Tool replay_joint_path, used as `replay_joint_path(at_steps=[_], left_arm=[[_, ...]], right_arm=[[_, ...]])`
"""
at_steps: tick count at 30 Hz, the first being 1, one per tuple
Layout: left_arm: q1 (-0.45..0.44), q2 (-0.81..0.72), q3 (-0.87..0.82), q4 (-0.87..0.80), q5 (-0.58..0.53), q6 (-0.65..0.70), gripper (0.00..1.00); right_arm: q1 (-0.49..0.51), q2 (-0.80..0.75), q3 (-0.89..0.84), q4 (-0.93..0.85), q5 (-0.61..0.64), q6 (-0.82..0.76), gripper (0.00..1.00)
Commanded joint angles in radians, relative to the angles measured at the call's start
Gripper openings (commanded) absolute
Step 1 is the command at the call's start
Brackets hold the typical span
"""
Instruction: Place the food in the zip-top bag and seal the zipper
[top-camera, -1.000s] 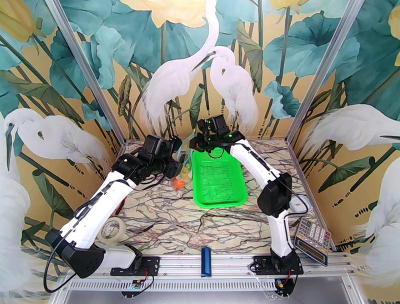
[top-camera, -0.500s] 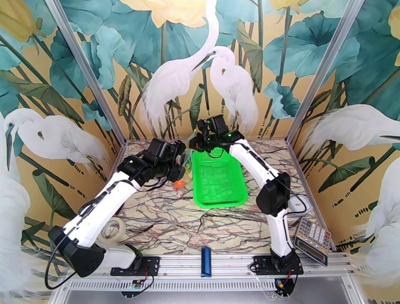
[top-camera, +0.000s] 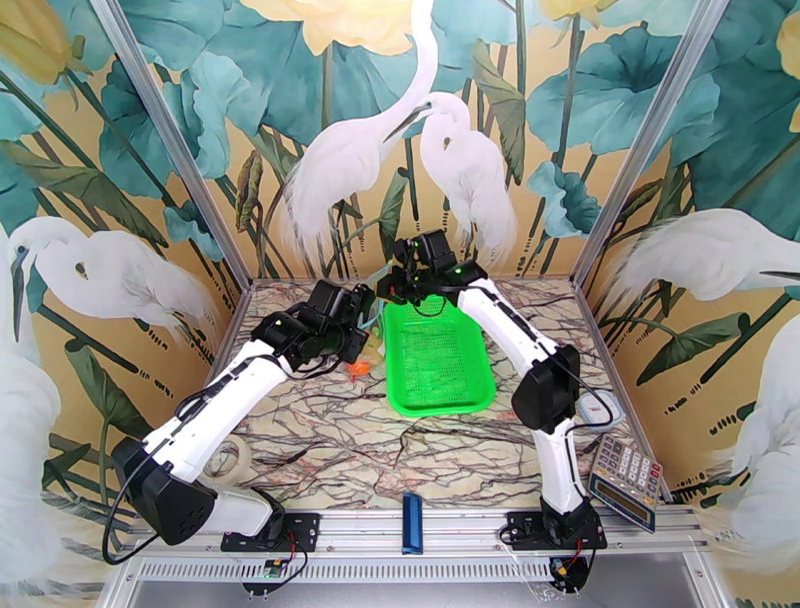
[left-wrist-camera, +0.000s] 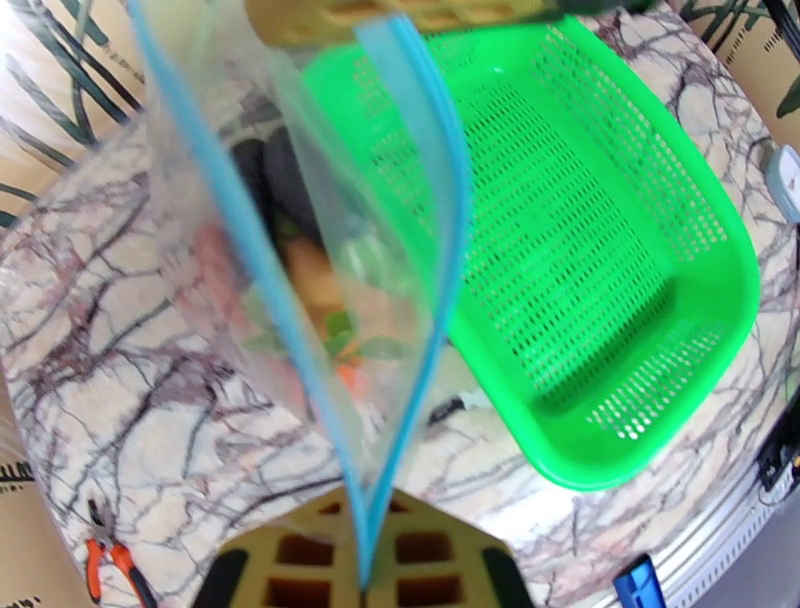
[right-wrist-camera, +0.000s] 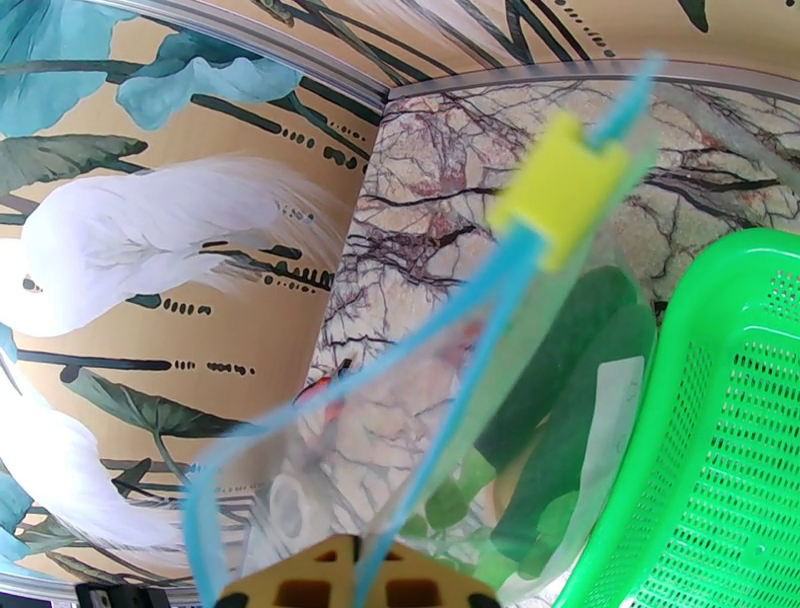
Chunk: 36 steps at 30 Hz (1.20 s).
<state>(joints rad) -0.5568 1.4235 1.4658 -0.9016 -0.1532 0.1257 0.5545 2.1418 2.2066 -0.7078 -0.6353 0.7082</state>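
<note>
The zip-top bag (left-wrist-camera: 230, 290) hangs upright between both grippers, just left of the green basket. Its light-blue zipper (left-wrist-camera: 440, 190) gapes open in the left wrist view. My left gripper (left-wrist-camera: 365, 525) is shut on the near end of the bag's mouth, and my right gripper (right-wrist-camera: 352, 565) is shut on the far end. A yellow slider (right-wrist-camera: 560, 190) sits on the zipper. Food lies inside the bag: a dark eggplant (left-wrist-camera: 275, 175), orange and green pieces (left-wrist-camera: 340, 325), and a long dark-green piece (right-wrist-camera: 560, 400). From above, the left gripper (top-camera: 358, 325) and right gripper (top-camera: 393, 285) flank the bag (top-camera: 374, 318). One orange piece (top-camera: 357, 371) shows at its bottom.
The bright green mesh basket (top-camera: 440, 400) stands beside the bag with nothing in it. A tape roll (top-camera: 228, 462) lies at the near left, a calculator (top-camera: 627, 480) at the near right, a dark-blue bar (top-camera: 412, 522) on the front rail. Pliers (left-wrist-camera: 110, 560) lie on the table's left.
My left arm has shifted slightly right, carrying its end of the bag closer to the basket. The right arm has hardly moved.
</note>
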Motion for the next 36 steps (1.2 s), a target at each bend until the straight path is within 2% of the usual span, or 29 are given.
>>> replay_joint_path(at_steps=[1, 3, 5, 8, 12, 14, 19, 22, 26, 30, 36], left_arm=[[-0.001, -0.027, -0.008, 0.105, -0.111, 0.05, 0.0], [0.018, -0.036, 0.005, 0.126, -0.096, 0.084, 0.0], [0.054, -0.041, 0.038, 0.124, -0.005, 0.13, 0.0], [0.089, -0.027, 0.108, 0.065, 0.141, 0.205, 0.0], [0.102, 0.004, 0.203, -0.047, 0.194, 0.278, 0.0], [0.114, -0.001, 0.227, -0.08, 0.255, 0.301, 0.0], [0.186, -0.058, 0.231, -0.103, 0.512, 0.3, 0.0], [0.253, -0.076, 0.205, -0.122, 0.578, 0.285, 0.0], [0.31, -0.084, 0.14, -0.159, 0.619, 0.287, 0.0], [0.314, -0.094, 0.088, -0.175, 0.618, 0.274, 0.0], [0.327, -0.118, 0.03, -0.161, 0.522, 0.264, 0.0]], right_arm=[[0.002, 0.016, 0.044, 0.005, -0.046, -0.044, 0.18], [-0.004, -0.006, 0.04, 0.017, -0.073, -0.092, 0.27], [-0.018, -0.046, 0.011, 0.045, -0.109, -0.144, 0.39], [-0.061, -0.12, -0.058, 0.106, -0.185, -0.187, 0.51], [-0.117, -0.239, -0.193, 0.213, -0.273, -0.234, 0.55], [-0.138, -0.301, -0.273, 0.259, -0.299, -0.272, 0.57], [-0.152, -0.374, -0.396, 0.242, -0.239, -0.425, 0.6], [-0.161, -0.381, -0.481, 0.302, -0.215, -0.467, 0.61], [-0.174, -0.358, -0.599, 0.484, -0.256, -0.44, 0.61], [-0.18, -0.263, -0.6, 0.586, -0.312, -0.388, 0.61], [-0.179, -0.124, -0.6, 0.884, -0.367, -0.23, 0.6]])
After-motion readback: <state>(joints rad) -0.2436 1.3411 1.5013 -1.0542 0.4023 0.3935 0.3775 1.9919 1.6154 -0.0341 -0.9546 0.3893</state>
